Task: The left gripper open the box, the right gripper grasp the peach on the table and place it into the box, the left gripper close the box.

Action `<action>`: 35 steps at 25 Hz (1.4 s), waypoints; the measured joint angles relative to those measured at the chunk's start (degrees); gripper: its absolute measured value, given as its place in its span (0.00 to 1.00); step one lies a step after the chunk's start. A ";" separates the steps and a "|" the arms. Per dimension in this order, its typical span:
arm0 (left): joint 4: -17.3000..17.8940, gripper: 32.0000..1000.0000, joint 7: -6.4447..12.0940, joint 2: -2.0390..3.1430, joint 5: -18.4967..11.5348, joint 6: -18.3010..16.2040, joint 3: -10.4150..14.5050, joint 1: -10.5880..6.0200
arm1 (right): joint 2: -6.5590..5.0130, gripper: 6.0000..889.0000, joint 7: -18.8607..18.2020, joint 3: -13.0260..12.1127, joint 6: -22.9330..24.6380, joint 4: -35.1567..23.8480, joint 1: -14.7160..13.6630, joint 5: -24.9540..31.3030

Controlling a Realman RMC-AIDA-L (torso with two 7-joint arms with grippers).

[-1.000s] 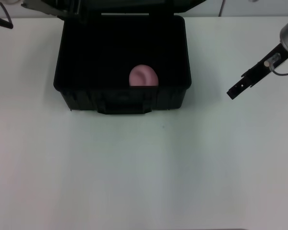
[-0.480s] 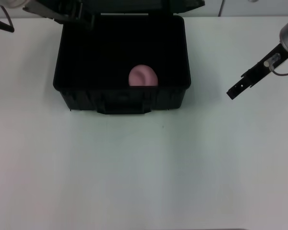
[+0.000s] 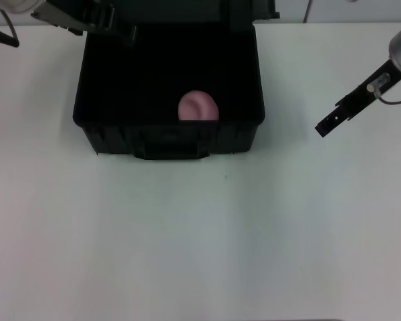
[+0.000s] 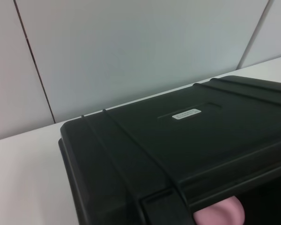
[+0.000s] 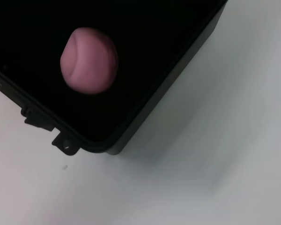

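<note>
The black box [image 3: 167,142] stands at the back of the white table [image 3: 187,234] with its lid [image 4: 178,145] partly lowered over the opening. The pink peach [image 3: 198,107] lies inside near the front wall; it also shows in the right wrist view as the peach [image 5: 89,61] and under the lid edge as the peach [image 4: 220,213]. My left gripper [image 3: 103,20] is at the lid's front left corner. My right gripper [image 3: 324,126] hangs over the table to the right of the box, well apart from it, with nothing in it.
A white label [image 4: 186,114] sits on the lid top. Latches [image 5: 61,140] stick out from the box's front rim. A white panelled wall [image 4: 131,56] rises behind the table. Bare tabletop spreads in front of and beside the box.
The lid has swung a little further down over the box, and the left gripper moved with it. The peach and the right arm have stayed put.
</note>
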 joint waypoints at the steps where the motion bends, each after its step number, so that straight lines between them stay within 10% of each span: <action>1: 0.00 0.84 -0.02 0.00 0.01 -0.07 0.00 0.00 | 0.00 0.97 0.00 0.00 -0.06 0.04 0.00 0.00; 35: 2.77 0.83 -1.86 0.04 2.41 -2.14 0.67 -0.23 | -0.09 0.97 -0.09 0.00 -0.18 0.10 -0.09 0.00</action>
